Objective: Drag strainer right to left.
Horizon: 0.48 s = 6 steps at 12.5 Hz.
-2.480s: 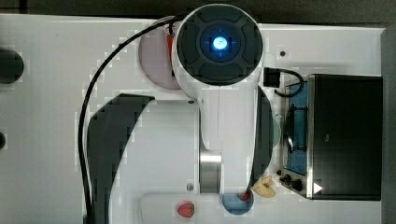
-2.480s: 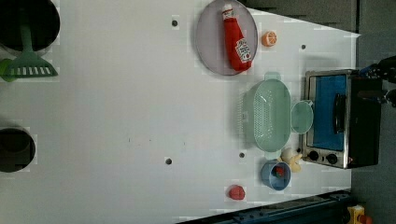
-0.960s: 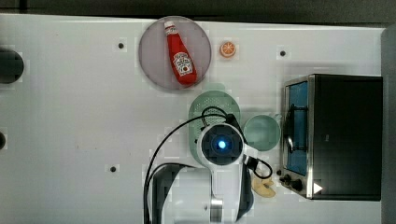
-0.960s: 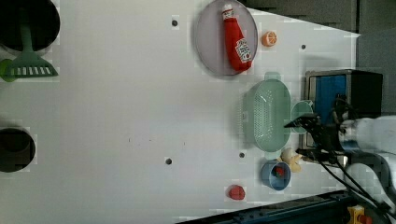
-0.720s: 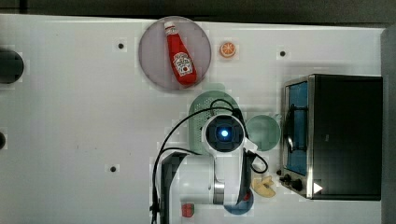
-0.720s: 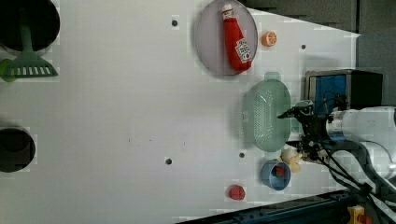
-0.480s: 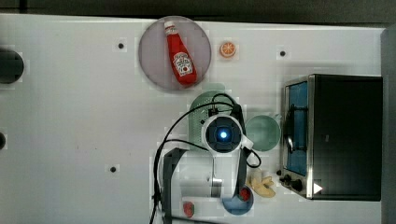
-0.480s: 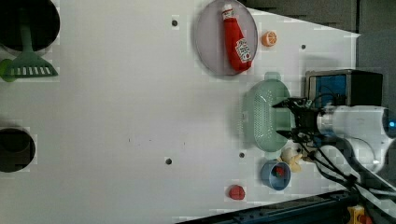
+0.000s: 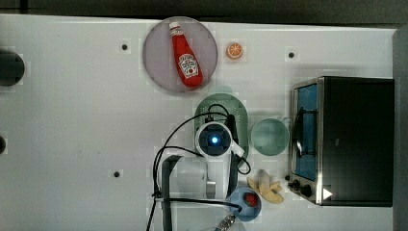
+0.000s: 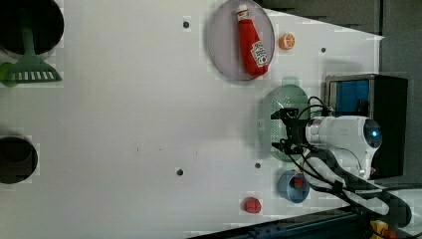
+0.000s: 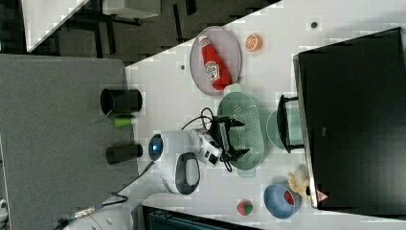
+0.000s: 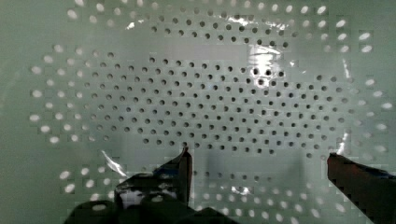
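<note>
The strainer [image 9: 222,102] is a pale mint-green oval colander lying on the white table, just below the grey plate in the top view. It also shows in the left view [image 10: 276,102] and in the right view [image 11: 246,120]. My gripper [image 10: 281,129] hangs over its middle, open, with both dark fingers pointing down into the bowl [image 11: 236,138]. In the wrist view the holed floor of the strainer [image 12: 201,93] lies close under the gripper [image 12: 258,156]. Its two fingertips stand wide apart with nothing held between them. In the top view my arm's wrist [image 9: 214,139] covers the strainer's lower half.
A plain mint cup [image 9: 270,136] stands to the top view's right of the strainer, and a toaster oven [image 9: 346,139] beyond it. A blue bowl [image 9: 245,204] and a banana [image 9: 264,187] lie near the front edge. A ketchup bottle [image 9: 185,54] rests on the grey plate, an orange [image 9: 234,50] beside it.
My arm has come down low over the table and moved from above the strainer's upper end in the top view to above its middle. The gripper stayed open. The strainer has not moved.
</note>
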Each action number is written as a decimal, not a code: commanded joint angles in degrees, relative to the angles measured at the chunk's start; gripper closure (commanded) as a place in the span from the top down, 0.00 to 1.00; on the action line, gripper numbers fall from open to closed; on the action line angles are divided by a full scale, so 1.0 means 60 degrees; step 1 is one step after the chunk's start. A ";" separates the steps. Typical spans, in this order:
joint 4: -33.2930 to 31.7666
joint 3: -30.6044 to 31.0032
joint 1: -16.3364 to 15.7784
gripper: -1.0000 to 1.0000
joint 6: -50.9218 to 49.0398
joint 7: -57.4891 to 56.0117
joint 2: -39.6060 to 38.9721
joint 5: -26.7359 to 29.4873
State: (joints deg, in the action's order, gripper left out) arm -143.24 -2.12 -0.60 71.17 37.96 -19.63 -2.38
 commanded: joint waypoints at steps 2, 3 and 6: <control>0.0083 0.0137 -0.0217 1.00 0.0246 0.0923 -0.0049 -0.0050; 0.0084 0.0208 -0.0246 1.00 0.0242 0.0962 -0.0058 -0.0047; 0.0092 0.0387 -0.0437 1.00 0.0305 0.1200 -0.0069 -0.0040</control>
State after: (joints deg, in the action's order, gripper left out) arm -142.34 0.24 -2.62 73.13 40.79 -21.04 -2.38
